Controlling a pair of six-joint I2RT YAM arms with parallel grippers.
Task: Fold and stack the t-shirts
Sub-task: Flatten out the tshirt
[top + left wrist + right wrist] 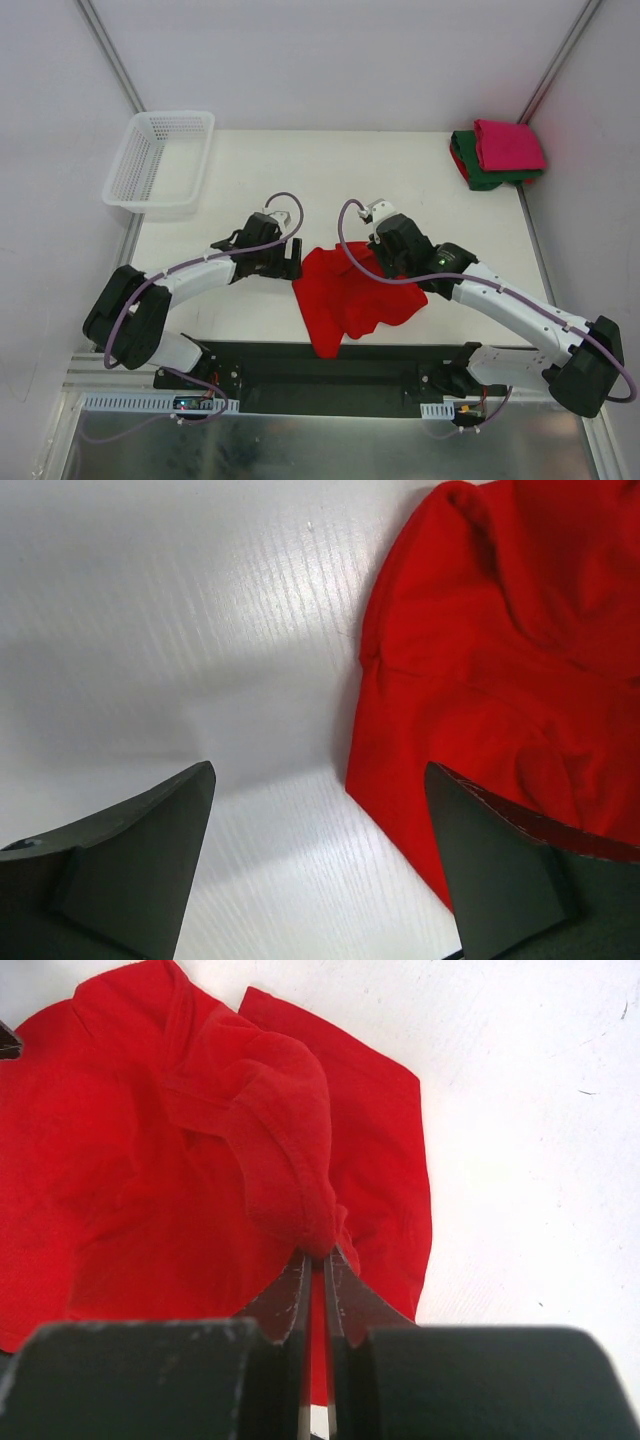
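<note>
White worktop (250,170) carries crumpled red t-shirt (350,295); right claw (318,1258) clamped on a raised fold of it, left claw (318,772) spread apart just beside its edge.

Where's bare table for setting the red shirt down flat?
Free: far-centre table between the basket and the pink t-shirt stacked on the green t-shirt. Crowded: near centre, where the open left gripper flanks the red t-shirt and the right gripper pinches it.
</note>
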